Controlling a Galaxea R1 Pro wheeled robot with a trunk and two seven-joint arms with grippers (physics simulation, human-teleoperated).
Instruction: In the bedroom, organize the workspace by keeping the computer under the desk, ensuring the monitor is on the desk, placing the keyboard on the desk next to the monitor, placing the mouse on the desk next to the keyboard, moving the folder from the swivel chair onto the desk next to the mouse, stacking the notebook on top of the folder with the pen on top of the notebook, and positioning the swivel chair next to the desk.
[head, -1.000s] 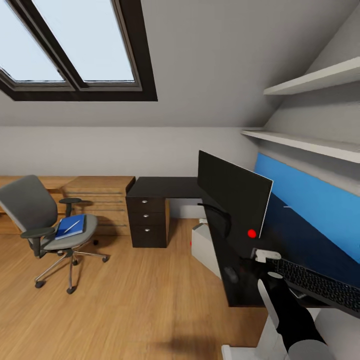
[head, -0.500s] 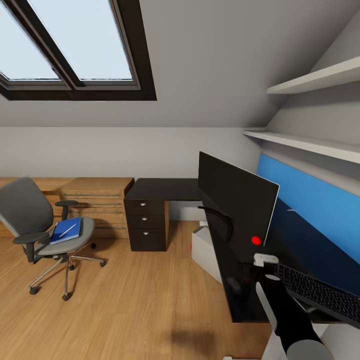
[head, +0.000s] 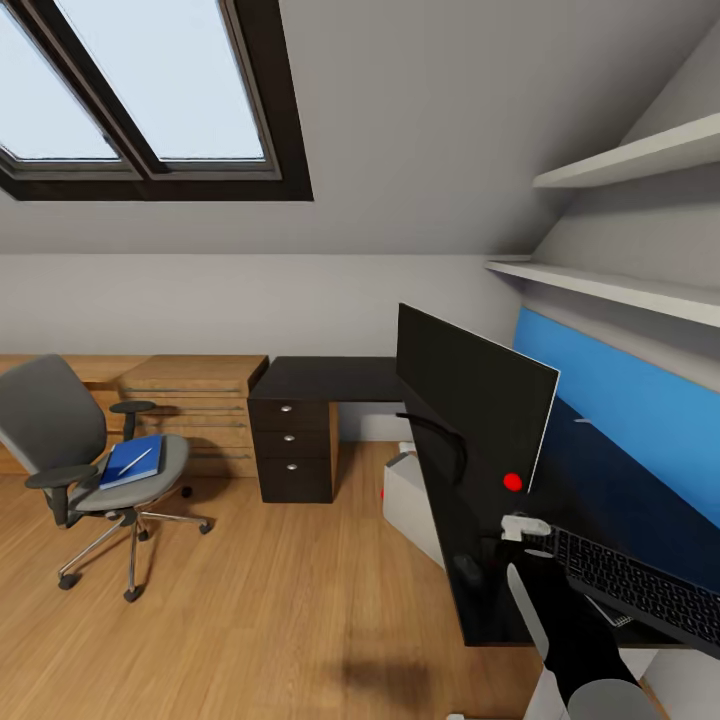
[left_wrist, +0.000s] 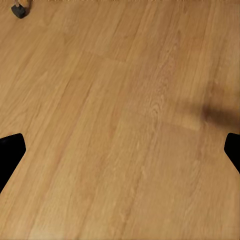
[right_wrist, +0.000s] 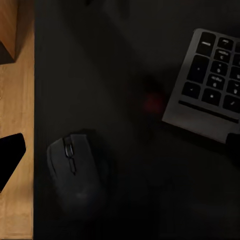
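Robot's right arm hangs over the near end of a black desk (head: 330, 378) where a mouse (right_wrist: 75, 167) and keyboard (head: 640, 590) lie; blue folder (head: 133, 460) waits on a chair across the room.

The right gripper (right_wrist: 120, 150) hovers above the desk with its two fingertips spread wide, holding nothing; the mouse sits just beside the keyboard's corner, not touching it. The left gripper (left_wrist: 120, 150) points at bare wooden floor (left_wrist: 125, 125), jaws apart and empty. The monitor (head: 470, 410) stands on the desk behind the keyboard. The folder rests flat on the seat of the swivel chair (head: 90, 455), a pale pen (head: 135, 462) lying on top. The folder looks thin, light and stiff with a slick cover, so it is probably best pinched at an overhanging edge; the pen may roll off.
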